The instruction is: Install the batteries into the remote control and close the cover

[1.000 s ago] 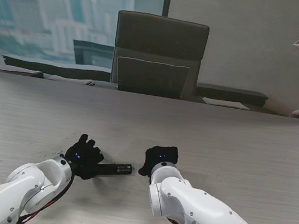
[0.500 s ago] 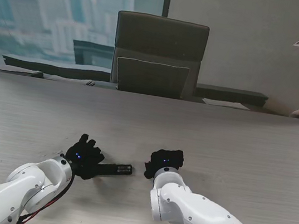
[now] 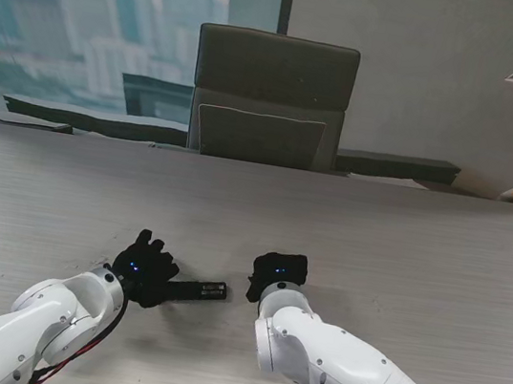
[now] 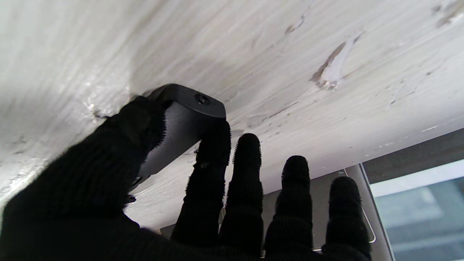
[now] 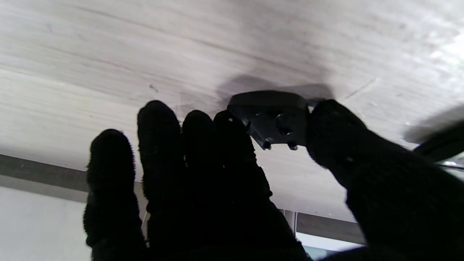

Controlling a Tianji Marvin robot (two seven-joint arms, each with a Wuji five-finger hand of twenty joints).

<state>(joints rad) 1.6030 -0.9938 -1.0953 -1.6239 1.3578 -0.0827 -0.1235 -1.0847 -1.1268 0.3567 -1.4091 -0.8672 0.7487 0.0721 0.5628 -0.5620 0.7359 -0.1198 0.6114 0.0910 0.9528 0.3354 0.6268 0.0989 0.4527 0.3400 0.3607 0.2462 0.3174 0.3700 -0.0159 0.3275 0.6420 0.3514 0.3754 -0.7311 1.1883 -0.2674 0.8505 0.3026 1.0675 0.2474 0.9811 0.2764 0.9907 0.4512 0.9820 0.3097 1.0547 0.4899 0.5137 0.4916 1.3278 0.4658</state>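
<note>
The black remote control (image 3: 198, 290) lies on the table near me, its open battery end pointing right. My black-gloved left hand (image 3: 144, 268) grips its other end, thumb and index finger pinching the remote control (image 4: 181, 119) in the left wrist view. A little to the right, my right hand (image 3: 277, 274) is closed over a small black battery cover (image 5: 273, 116), held between thumb and fingers just off the table. The cover is hidden under the hand in the stand view. Two batteries can be made out in the remote's open end.
The pale wood-grain table (image 3: 403, 243) spreads wide around both hands. A dark office chair (image 3: 271, 98) stands behind its far edge, with a low dark ledge (image 3: 94, 116) and windows beyond.
My right hand shifted slightly right and then back left while turning a little near the remote's open end. The left hand and remote stayed put.
</note>
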